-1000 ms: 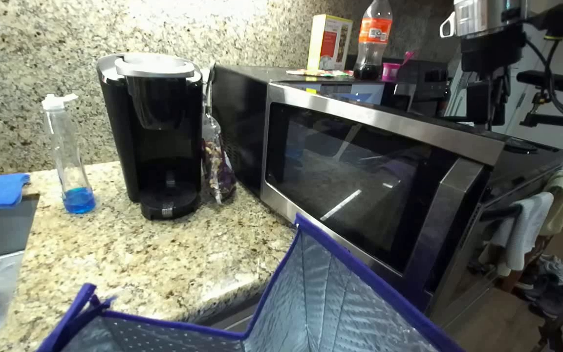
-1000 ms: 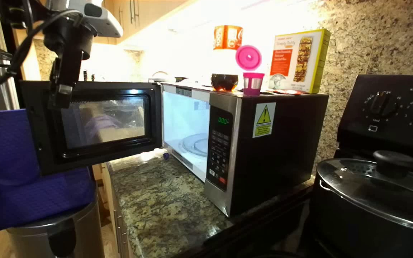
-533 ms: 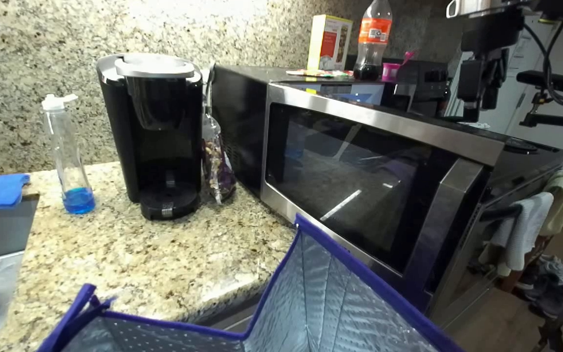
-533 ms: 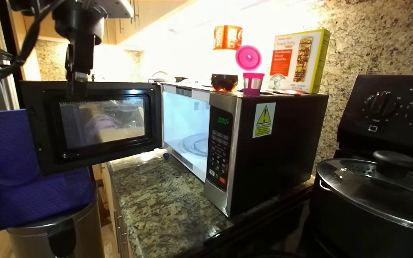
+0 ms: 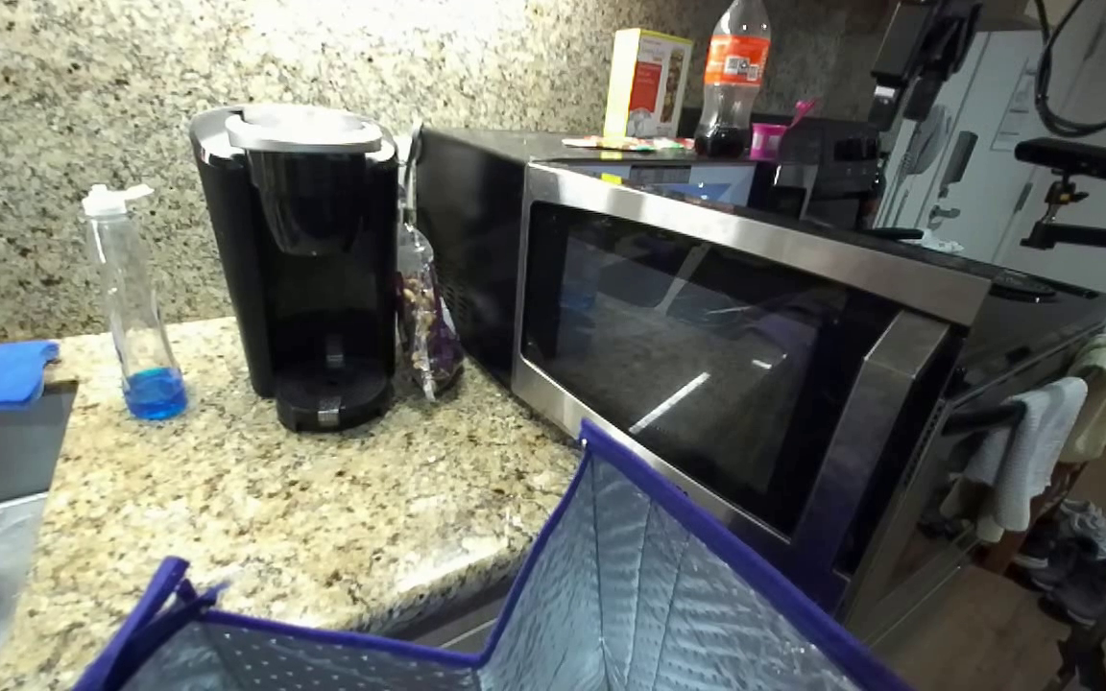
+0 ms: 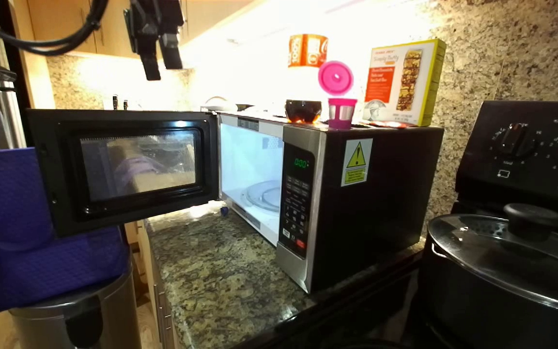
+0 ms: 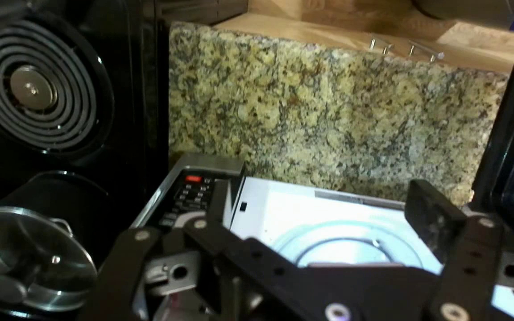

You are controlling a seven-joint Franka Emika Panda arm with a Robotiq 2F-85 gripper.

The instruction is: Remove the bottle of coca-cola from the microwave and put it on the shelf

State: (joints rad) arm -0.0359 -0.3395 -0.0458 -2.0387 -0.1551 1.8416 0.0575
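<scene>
The bottle of coca-cola stands upright on top of the microwave, its cap cut off by the frame's top edge. In an exterior view its red label and dark drink show, and bright light washes out the rest. The microwave has its door wide open. Its lit inside shows only the glass turntable, also in the wrist view. My gripper is in the air above the door, apart from the bottle; it also shows in an exterior view. In the wrist view my gripper is open and empty. No shelf shows.
A pink cup and a snack box stand beside the bottle on the microwave. The open door juts out over the counter. A blue insulated bag, a lidded pot and a coffee maker are nearby.
My gripper has risen and moved toward the microwave: up and right in one exterior view, up and left in another. It has tilted, and both fingers now show apart. Bottle and door are unchanged.
</scene>
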